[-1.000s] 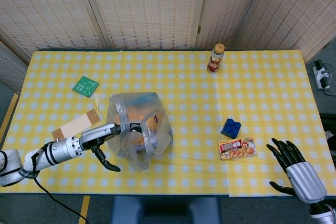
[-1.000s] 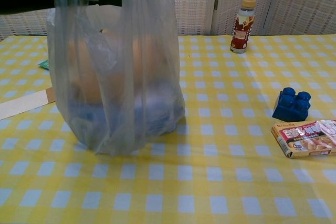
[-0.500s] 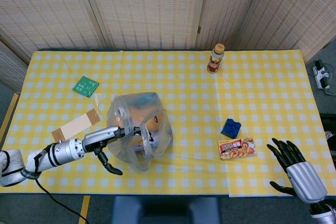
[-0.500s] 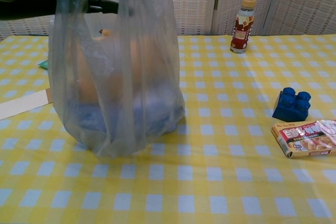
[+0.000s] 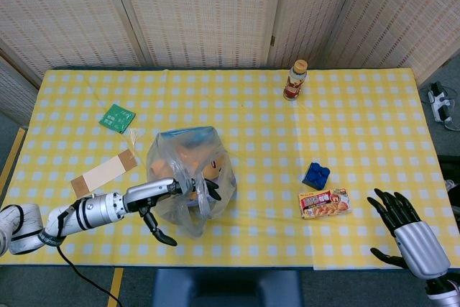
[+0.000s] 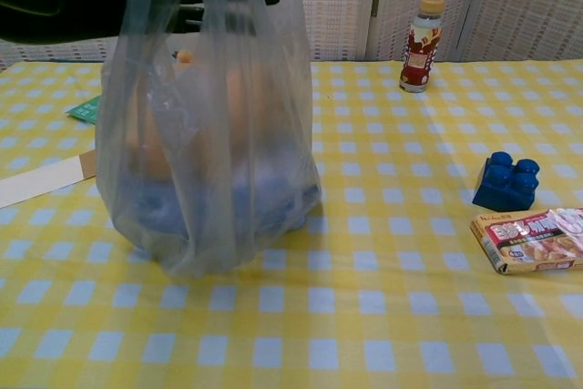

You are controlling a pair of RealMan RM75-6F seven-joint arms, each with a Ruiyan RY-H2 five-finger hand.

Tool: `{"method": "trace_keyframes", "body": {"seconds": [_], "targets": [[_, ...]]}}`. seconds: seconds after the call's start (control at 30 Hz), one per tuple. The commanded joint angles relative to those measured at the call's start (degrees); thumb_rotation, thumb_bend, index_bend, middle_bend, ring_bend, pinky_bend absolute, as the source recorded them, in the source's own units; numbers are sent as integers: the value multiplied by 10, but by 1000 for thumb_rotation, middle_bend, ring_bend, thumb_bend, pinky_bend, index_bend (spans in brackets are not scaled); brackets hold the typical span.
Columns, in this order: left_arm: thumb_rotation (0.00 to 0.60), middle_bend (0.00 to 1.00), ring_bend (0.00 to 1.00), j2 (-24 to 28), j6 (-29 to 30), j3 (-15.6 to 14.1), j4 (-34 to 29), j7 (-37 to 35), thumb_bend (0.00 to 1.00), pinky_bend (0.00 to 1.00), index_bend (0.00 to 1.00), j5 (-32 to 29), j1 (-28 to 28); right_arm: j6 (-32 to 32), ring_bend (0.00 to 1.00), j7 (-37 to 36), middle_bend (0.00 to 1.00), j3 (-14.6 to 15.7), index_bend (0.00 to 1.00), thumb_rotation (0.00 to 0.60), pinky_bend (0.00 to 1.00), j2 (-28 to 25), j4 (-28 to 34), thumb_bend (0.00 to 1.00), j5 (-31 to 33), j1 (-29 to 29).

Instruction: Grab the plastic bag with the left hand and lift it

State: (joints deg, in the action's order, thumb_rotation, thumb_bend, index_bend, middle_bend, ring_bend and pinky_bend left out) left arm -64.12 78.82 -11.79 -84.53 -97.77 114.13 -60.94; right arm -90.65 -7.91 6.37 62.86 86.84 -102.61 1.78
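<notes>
Here, clear bag (image 6: 209,134) near table (image 5: 359,127) front-left, bottom on the cloth, orange and blue things blurred inside, handles around open left hand's fingers. Nearby: blue block (image 6: 506,180), snack box (image 6: 533,239), bottle (image 6: 422,44), card (image 5: 104,172), green packet (image 5: 116,117). Right hand (image 5: 402,224) front-right, fingers spread, holding nothing.

Yellow-and-white checked tablecloth (image 5: 359,141), translucent bluish plastic bag (image 6: 209,161), blue block (image 5: 316,175), green packet (image 5: 117,117)

table (image 5: 374,127), yellow check cloth | on it: bottle (image 5: 295,80), blue block (image 5: 315,175), snack box (image 5: 324,203), green packet (image 5: 116,117), cardboard strip (image 5: 104,172), plastic bag (image 5: 190,177) possibly
</notes>
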Motion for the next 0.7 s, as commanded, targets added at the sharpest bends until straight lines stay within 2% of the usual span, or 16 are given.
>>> {"method": "trace_keyframes", "body": {"seconds": [0.03,0.37,0.7], "targets": [[600,199,64,-1,-6,-2,-3,-2,90,69,102,0,-5,-1,0,0,0,0,0,600,0,0,-1,0,0,-1],[600,197,51,-4,-9,2,-10,-16,90,54,86,-8,-19,-1,0,-1,0,-2,0,600,0,1,-2,0,2,-1],[600,155,38,-4,-12,11,-21,-27,92,75,74,-15,-34,-4,0,-2,0,-2,0,600,0,0,-1,0,0,-1]]}}
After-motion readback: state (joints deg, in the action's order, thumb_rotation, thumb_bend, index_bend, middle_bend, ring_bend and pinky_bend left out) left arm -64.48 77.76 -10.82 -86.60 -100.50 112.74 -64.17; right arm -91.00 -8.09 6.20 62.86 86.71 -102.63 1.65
